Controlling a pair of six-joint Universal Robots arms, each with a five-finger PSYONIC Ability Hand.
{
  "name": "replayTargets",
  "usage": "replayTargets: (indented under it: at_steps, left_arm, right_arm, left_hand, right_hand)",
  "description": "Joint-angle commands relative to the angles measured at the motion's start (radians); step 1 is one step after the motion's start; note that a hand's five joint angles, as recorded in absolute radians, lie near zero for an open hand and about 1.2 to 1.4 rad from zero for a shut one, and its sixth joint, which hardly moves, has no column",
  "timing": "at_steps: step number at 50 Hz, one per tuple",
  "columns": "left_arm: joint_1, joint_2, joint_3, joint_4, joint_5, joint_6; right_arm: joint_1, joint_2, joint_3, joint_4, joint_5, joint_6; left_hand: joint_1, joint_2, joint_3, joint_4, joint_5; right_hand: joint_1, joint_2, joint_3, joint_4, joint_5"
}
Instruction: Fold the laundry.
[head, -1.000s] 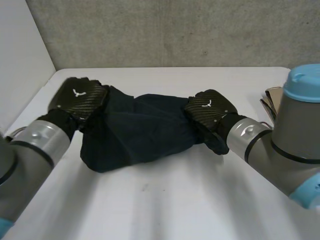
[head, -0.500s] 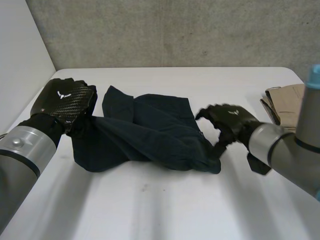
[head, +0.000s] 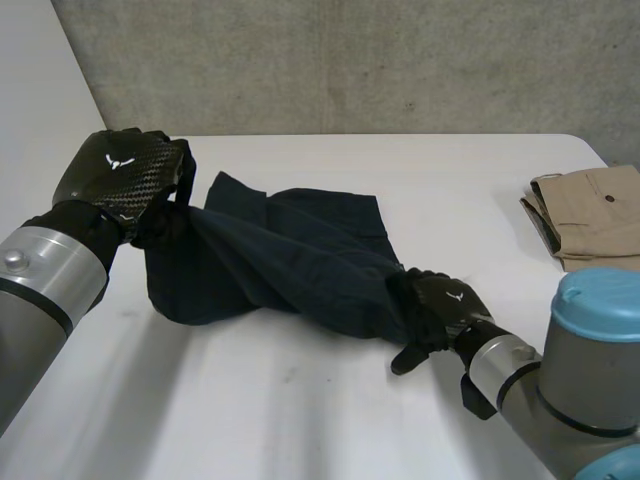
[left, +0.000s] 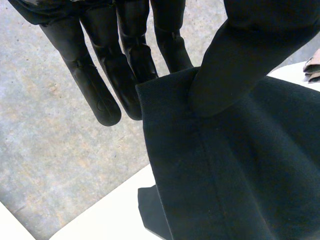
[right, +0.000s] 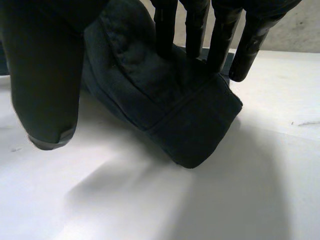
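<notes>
A dark navy garment (head: 280, 260) lies bunched on the white table (head: 300, 420), stretched from far left to near right. My left hand (head: 125, 180) holds its left end lifted off the table. In the left wrist view the thumb (left: 240, 55) pinches the cloth's edge (left: 225, 165) against straight fingers (left: 95, 75). My right hand (head: 445, 305) rests at the garment's near right corner. In the right wrist view its straight fingers (right: 220, 40) touch the top of the rolled cloth (right: 170, 95), and the thumb (right: 45, 75) stands apart beside it.
A folded beige garment (head: 590, 215) lies at the table's right edge. A grey wall runs behind the table and a white panel stands at the left. Bare tabletop stretches in front of the dark garment.
My right hand let go of the garment's far right part, swung toward the near side and straightened its fingers on the near right corner. The left hand pulled its end up and leftward.
</notes>
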Motion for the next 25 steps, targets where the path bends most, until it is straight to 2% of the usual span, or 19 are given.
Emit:
replayTargets:
  at_steps: [1, 5, 8, 9, 11, 17, 18, 21, 22, 25]
  left_arm:
    - [-0.004, 0.007, -0.003, -0.003, -0.001, -0.017]
    - [-0.004, 0.006, -0.002, -0.009, -0.001, -0.021]
    - [-0.004, 0.006, -0.002, -0.009, 0.001, -0.026]
    - [-0.002, 0.007, -0.002, -0.009, -0.001, -0.026]
    - [-0.002, 0.007, -0.002, -0.009, -0.001, -0.026]
    - [0.002, 0.021, 0.004, -0.009, 0.001, -0.025]
    - [0.005, 0.035, 0.007, -0.012, 0.001, -0.023]
    - [0.008, 0.052, 0.012, -0.020, 0.003, -0.020]
    - [0.010, 0.058, 0.018, -0.029, 0.003, -0.017]
    - [0.013, 0.069, 0.032, -0.049, 0.003, -0.014]
  right_arm:
    - [0.035, 0.067, -0.049, -0.056, 0.062, 0.010]
    - [0.041, 0.100, -0.077, -0.059, 0.068, 0.029]
    - [0.043, 0.117, -0.097, -0.075, 0.081, 0.035]
    - [0.043, 0.125, -0.104, -0.101, 0.096, 0.035]
    - [0.041, 0.125, -0.114, -0.132, 0.119, 0.024]
    - [0.017, 0.024, -0.172, -0.126, 0.113, -0.111]
    - [0.008, -0.054, -0.186, -0.087, 0.087, -0.198]
    - [-0.018, -0.158, -0.232, 0.041, 0.027, -0.357]
    - [-0.041, -0.215, -0.279, 0.160, -0.012, -0.476]
    - [-0.058, -0.263, -0.360, 0.363, -0.053, -0.652]
  left_hand:
    - [0.256, 0.197, 0.204, 0.197, 0.249]
    - [0.256, 0.197, 0.204, 0.197, 0.249]
    - [0.256, 0.197, 0.204, 0.197, 0.249]
    - [0.256, 0.197, 0.204, 0.197, 0.249]
    - [0.256, 0.197, 0.204, 0.197, 0.249]
    - [0.256, 0.197, 0.204, 0.197, 0.249]
    - [0.256, 0.197, 0.204, 0.197, 0.249]
    - [0.256, 0.197, 0.204, 0.197, 0.249]
    - [0.256, 0.197, 0.204, 0.197, 0.249]
    - [0.256, 0.197, 0.204, 0.197, 0.249]
  right_hand:
    - [0.081, 0.046, 0.058, 0.054, 0.061]
    - [0.187, 0.152, 0.164, 0.159, 0.167]
    - [0.564, 0.529, 0.541, 0.537, 0.545]
    - [0.882, 0.848, 0.859, 0.855, 0.863]
    - [1.127, 1.092, 1.104, 1.100, 1.108]
    - [1.128, 1.093, 1.105, 1.101, 1.109]
    - [1.128, 1.093, 1.105, 1.101, 1.109]
    - [1.128, 1.093, 1.105, 1.101, 1.109]
    - [1.128, 1.093, 1.105, 1.101, 1.109]
    - [1.128, 1.093, 1.105, 1.101, 1.109]
